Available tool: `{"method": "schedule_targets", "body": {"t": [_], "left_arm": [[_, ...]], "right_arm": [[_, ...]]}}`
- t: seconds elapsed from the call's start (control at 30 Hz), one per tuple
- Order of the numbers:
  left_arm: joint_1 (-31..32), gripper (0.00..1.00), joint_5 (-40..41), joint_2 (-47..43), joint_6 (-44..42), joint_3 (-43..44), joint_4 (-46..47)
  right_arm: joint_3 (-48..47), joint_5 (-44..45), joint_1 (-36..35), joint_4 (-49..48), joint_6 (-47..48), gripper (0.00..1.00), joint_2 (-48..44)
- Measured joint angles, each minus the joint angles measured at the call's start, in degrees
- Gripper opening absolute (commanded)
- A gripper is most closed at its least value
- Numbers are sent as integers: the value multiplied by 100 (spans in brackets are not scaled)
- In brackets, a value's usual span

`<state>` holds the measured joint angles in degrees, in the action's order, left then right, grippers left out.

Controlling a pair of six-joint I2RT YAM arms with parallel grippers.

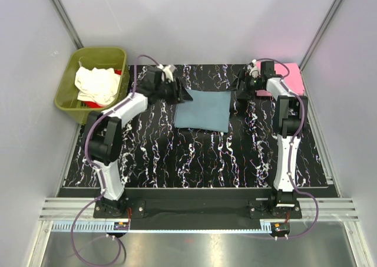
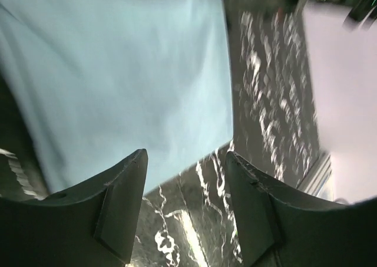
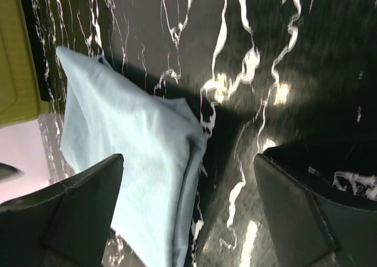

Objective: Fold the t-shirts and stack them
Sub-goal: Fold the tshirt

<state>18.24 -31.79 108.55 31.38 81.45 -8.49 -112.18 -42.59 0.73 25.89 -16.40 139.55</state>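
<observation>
dusty blue-grey folded cloth t-shirt flat on black marbled table; prob light, limp, pinch 2 edge corners. left gripper & right gripper released, empty.

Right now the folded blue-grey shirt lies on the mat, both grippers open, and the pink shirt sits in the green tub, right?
No: the pink shirt lies at the far right corner, outside the tub, per the top view. Rest holds.

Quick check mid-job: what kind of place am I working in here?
Probably an enclosed lab test cell, not a home: plain white panel walls on each side, an aluminium rail along the near edge, and a black marbled mat as the worktop.
</observation>
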Motion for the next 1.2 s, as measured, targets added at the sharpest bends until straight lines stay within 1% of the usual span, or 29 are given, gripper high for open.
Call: {"method": "schedule_targets", "body": {"t": [0.1, 0.27, 0.47, 0.6, 0.7, 0.8, 0.93, 1.1, 1.2], "left_arm": [[151, 61, 76, 273, 2, -282, 0], [33, 61, 317, 929, 4, -319, -227], [-35, 61, 603, 970, -157, -52, -461], [-238, 61, 656, 994, -262, -9, -568], [-442, 61, 651, 1060, -319, 76, -586], [-562, 61, 616, 1143, -378, 188, -603], [-612, 61, 549, 1266, -468, 354, -610], [-614, 61, 518, 1399, -566, 560, -697], [-614, 61, 503, 1432, -597, 597, -699]], "right_arm": [[-280, 42, -39, 149, 125, 100, 133], [-293, 94, -179, 186, 170, 100, 136], [-282, 105, -365, 160, 173, 100, 136], [-269, 111, -400, 142, 164, 100, 133], [-146, 109, -398, 11, 68, 100, 90], [234, 92, -398, -358, -179, 100, -68], [466, 122, -428, -627, -354, 100, -162], [492, 280, -610, -723, -634, 100, -170], [774, 433, -739, -992, -901, 100, -306]]}}
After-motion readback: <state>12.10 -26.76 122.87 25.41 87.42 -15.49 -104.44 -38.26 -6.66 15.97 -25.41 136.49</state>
